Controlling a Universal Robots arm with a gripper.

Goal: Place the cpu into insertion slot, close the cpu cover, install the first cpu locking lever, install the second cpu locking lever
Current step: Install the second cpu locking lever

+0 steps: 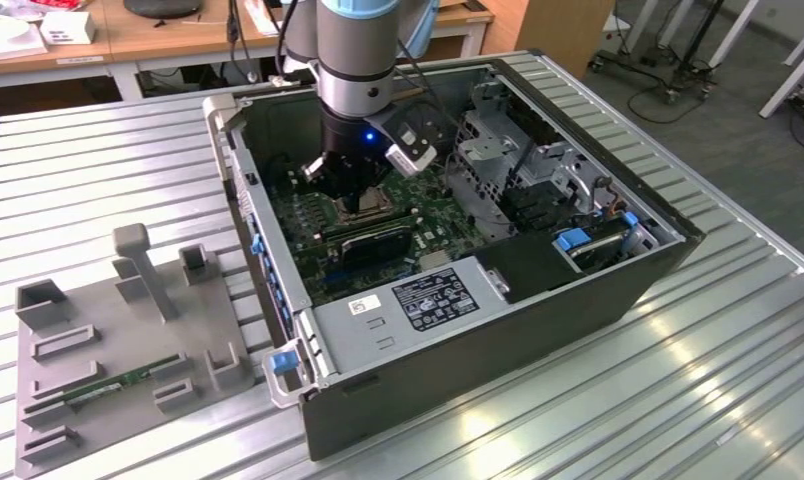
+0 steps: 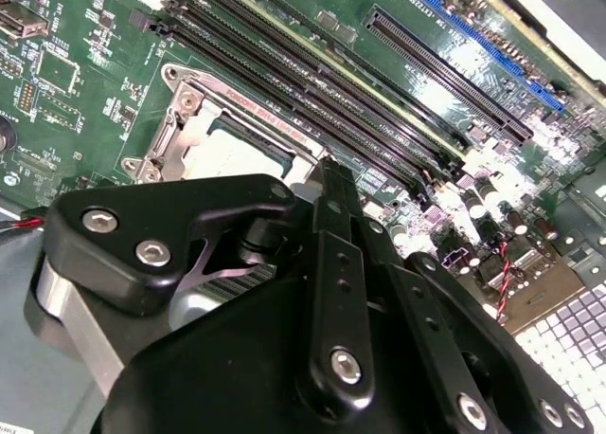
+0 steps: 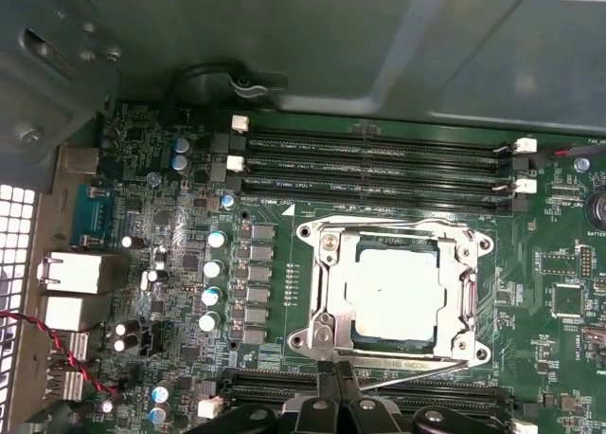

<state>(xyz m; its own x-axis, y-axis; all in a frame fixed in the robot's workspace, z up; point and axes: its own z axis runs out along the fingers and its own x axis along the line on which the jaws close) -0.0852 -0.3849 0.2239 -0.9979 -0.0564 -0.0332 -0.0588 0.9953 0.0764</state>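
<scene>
The cpu (image 3: 393, 287), a pale square chip, lies flat in the insertion slot (image 3: 305, 337) on the green motherboard. The cpu cover (image 3: 331, 282), a silver frame, lies down around it, with the chip showing through its window. One thin metal lever (image 3: 417, 363) runs slanted along the socket edge nearest my gripper (image 3: 337, 382). My fingertips are shut together and sit right at that lever's end; I cannot tell whether they touch it. In the second wrist view the gripper (image 2: 331, 183) stands just beside the cpu (image 2: 222, 154). In the exterior view the gripper (image 1: 362, 205) reaches down inside the open computer case.
Long black memory slots (image 3: 379, 164) run on both sides of the socket. The case walls (image 1: 242, 200), a drive cage (image 1: 509, 160) and a power supply (image 1: 429, 295) hem in the arm. A grey fixture (image 1: 122, 350) with a green memory stick (image 1: 115, 383) stands at the exterior view's left.
</scene>
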